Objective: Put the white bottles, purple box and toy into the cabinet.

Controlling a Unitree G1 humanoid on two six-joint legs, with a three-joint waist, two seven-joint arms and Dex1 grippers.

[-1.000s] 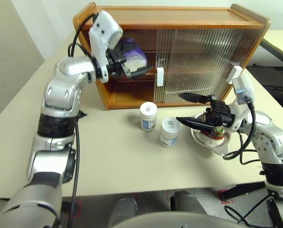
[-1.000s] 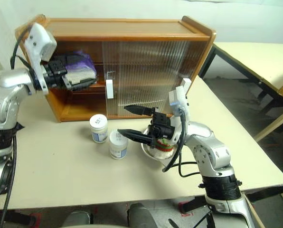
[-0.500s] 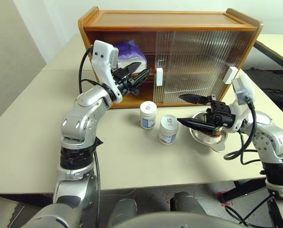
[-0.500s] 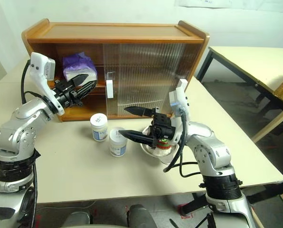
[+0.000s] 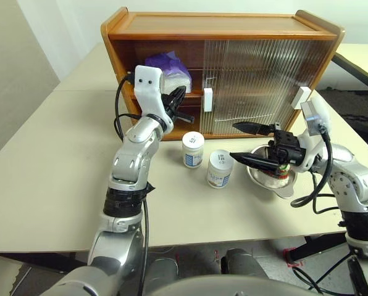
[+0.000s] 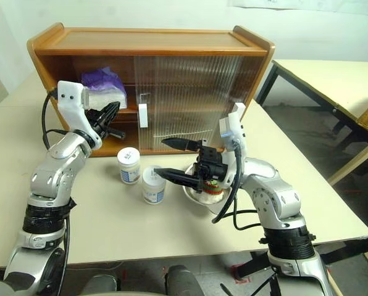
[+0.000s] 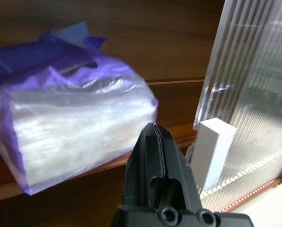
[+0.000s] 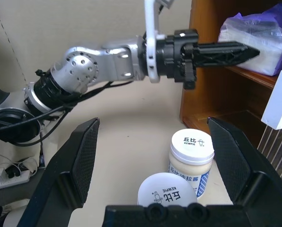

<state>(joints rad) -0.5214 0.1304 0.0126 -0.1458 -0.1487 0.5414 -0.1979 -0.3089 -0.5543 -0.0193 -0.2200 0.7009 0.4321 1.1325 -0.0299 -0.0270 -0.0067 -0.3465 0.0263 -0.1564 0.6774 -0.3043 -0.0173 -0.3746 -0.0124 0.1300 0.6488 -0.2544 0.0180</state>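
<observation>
Left hand [image 5: 179, 103] pressed together, empty, at the open left bay of the cabinet [image 5: 221, 28], just in front of the purple box [image 5: 170, 68] lying on the upper shelf. Two white bottles [image 5: 192, 149] stand on the desk [image 5: 48, 185] before the cabinet, near each other. Right hand [image 5: 249, 143] spread wide, empty, level beside the steel bowl [image 5: 267, 177] holding the toy [image 5: 281, 174].

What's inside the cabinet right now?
The purple box lies on the upper shelf of the cabinet, in its open side. The ribbed sliding doors hide whatever sits behind them.
</observation>
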